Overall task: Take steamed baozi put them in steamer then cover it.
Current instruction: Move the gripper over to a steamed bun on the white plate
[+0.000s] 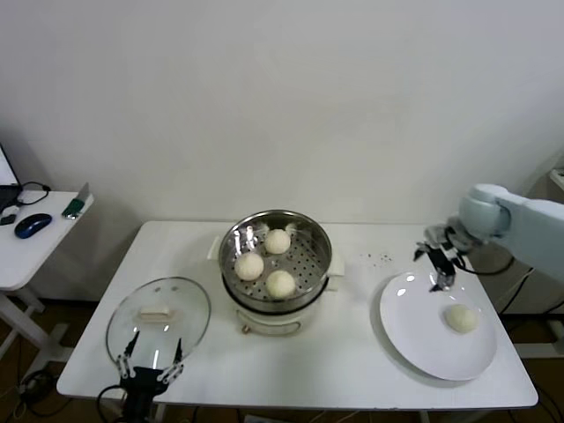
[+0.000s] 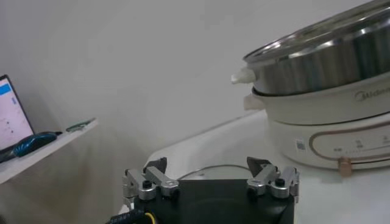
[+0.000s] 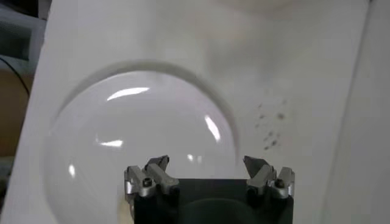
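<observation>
The steamer, a shiny perforated steel basket on a white pot body, stands mid-table and holds three baozi. A fourth baozi lies on the white plate at the right. My right gripper is open and empty above the plate's far edge, up-left of that baozi. The right wrist view shows the plate below the open gripper. My left gripper is open at the table's front left, by the glass lid. The left wrist view shows the steamer.
A side table at the far left carries a mouse and a laptop. Small dark specks lie on the table between steamer and plate. The wall stands close behind the table.
</observation>
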`<state>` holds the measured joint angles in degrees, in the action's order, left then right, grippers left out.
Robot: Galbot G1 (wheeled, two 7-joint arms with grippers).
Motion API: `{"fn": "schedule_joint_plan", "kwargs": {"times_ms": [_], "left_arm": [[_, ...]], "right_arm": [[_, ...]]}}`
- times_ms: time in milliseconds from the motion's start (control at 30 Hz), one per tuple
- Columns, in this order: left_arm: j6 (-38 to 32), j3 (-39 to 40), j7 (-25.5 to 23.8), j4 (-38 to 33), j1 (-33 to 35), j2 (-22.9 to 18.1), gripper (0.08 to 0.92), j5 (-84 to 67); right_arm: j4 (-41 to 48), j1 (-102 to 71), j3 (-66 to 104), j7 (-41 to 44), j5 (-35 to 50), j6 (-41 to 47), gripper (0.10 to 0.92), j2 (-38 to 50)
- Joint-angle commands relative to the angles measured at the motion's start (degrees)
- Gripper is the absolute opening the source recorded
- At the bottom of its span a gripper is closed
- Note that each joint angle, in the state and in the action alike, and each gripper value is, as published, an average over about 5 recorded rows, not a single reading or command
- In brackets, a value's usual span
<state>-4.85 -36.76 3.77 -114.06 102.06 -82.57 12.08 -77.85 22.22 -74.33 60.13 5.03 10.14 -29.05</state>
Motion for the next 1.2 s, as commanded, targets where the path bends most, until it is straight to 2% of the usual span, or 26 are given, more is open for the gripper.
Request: {"fn": "schedule_joint_plan", "kwargs": {"times_ms": [33,700,1200], "left_arm": [[0.02,0.14,-0.01,0.08,0.16,-0.34,0.823,0.33],[-0.24,-0.49,0.18,-0.09,1.56,-1.30,0.823,1.33],[0.09,-0.77,0.29,0.58,0.86,-1.67,0.823,1.86]], "right_arm": [[3.12,-22.67,18.91,2.99,-11.32,-0.02,0.823,7.93],[12.04,-25.67,24.74,1.62,-16.21,-3.32,0.823,-0.16],[14.14,-25.49,24.00,2.31,-16.84,-4.16,0.823,-3.56]]}}
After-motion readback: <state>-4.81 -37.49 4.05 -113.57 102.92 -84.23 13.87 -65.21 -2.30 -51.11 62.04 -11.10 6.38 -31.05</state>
